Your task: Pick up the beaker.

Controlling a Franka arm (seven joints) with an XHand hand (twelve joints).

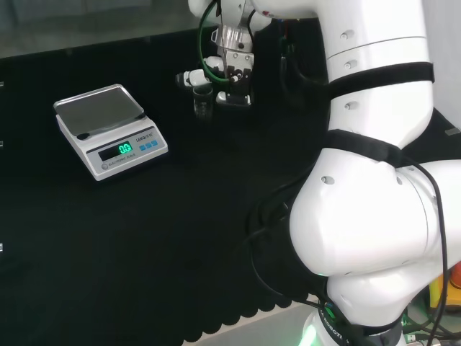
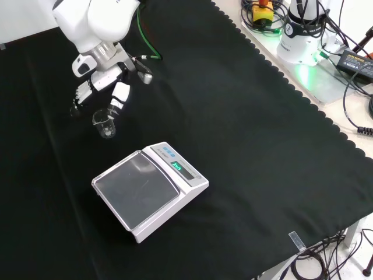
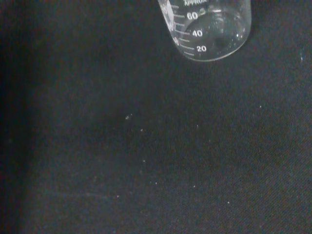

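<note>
The beaker [image 2: 106, 123] is a small, clear glass cup with straight walls and a rounded bottom edge, standing upright on the black cloth [image 2: 245, 146]. In the wrist view its lower part [image 3: 209, 29] shows white measuring marks up one side, with short lines stepping up the wall; nothing can be seen inside it, though clear glass makes that hard to judge. In the head view the beaker [image 1: 202, 101] is a faint see-through shape against the cloth, with a dark rim at its top.

In the front view the beaker stands toward the upper left of the cloth, just below the hand [image 2: 105, 81]. A scale [image 2: 150, 189] sits lower and to the right, apart from the beaker, with a flat grey weighing plate and a lit green display on its front panel beside three blue buttons. In the head view the scale [image 1: 108, 130] is to the left of the beaker.

The hand [image 1: 230, 72] hangs over the beaker with its fingers [image 2: 119, 96] pointing down and spread on either side of the rim. They look fairly straight and reach about the top of the glass. Whether any fingertip touches the wall cannot be told, and the fingers are not curled round it. The white arm [image 1: 374, 180] stands at the right of the head view.
</note>
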